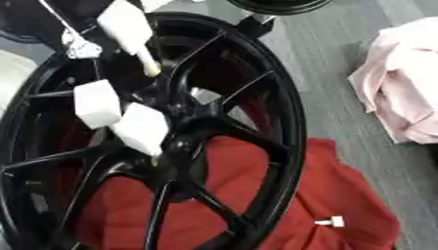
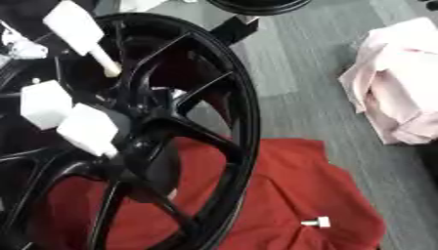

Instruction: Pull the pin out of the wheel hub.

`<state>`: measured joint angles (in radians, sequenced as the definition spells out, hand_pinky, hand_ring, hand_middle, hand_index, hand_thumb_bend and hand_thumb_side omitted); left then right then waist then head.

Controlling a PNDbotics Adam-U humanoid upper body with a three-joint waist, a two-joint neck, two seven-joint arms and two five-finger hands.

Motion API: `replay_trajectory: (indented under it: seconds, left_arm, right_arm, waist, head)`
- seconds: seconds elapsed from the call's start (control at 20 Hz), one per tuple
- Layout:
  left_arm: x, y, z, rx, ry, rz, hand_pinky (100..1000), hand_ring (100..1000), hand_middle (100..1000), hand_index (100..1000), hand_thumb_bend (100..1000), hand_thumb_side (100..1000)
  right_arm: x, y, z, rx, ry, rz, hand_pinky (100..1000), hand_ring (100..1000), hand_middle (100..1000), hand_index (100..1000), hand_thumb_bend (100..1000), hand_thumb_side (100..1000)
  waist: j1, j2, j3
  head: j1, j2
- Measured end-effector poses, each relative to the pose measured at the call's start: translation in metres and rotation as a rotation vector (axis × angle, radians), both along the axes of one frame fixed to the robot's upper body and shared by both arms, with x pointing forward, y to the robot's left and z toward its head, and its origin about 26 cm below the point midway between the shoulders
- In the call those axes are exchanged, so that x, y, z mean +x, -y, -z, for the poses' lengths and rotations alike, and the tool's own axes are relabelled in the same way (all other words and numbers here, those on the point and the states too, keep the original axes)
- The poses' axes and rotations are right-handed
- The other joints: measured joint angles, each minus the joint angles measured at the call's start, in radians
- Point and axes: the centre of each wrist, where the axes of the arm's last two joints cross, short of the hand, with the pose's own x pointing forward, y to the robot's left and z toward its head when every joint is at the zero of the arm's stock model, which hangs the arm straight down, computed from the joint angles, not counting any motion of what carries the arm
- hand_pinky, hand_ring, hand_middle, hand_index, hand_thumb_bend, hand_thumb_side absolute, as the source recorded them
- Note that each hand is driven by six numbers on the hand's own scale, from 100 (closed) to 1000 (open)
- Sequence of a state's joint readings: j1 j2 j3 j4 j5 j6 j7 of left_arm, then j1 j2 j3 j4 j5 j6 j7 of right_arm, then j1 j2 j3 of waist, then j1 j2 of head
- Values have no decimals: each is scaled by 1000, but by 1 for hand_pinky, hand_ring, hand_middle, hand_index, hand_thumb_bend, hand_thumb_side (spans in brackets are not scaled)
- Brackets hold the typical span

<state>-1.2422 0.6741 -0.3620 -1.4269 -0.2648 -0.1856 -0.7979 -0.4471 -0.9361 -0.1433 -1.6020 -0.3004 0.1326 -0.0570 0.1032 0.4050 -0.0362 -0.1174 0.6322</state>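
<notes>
A black spoked wheel point(image 1: 282, 112) stands tilted on a red cloth point(image 1: 342, 185). Three white block-headed pins show around its hub point(image 1: 184, 134). The top pin point(image 1: 128, 24) slants down, its cream shaft ending near a spoke. A second pin point(image 1: 97, 103) and a third pin point(image 1: 141, 128) sit lower, by the hub's left side. A small white pin point(image 1: 332, 222) lies loose on the cloth at lower right. A dark shape with a silver part point(image 1: 81, 49) at the upper left, beside the top pin's head, is my left hand, holding that pin. My right hand is out of sight.
A pale pink cloth point(image 1: 402, 83) lies bunched on the grey floor at the right. Another black rim point(image 1: 278, 5) shows at the top edge. Grey floor point(image 1: 342, 29) lies between the wheel and the pink cloth.
</notes>
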Motion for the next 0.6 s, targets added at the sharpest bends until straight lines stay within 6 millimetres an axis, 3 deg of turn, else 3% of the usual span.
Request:
replay_trajectory:
  seconds: [0.25, 0.6]
  left_arm:
    - [-5, -28, -17, -118, 58, -64, 707, 449, 220, 344, 100, 100]
    - [-1, -109, -22, -358, 129, -288, 705, 453, 229, 357, 100, 100]
  right_arm:
    - [-1, 4, 3, 5, -5, 13, 841, 774, 719, 741, 100, 871]
    - [-5, 10, 8, 6, -5, 39, 841, 774, 719, 741, 100, 844]
  waist:
    - [-1, -7, 17]
    - [-11, -22, 59]
  head:
    - [-9, 14]
    - [-24, 46]
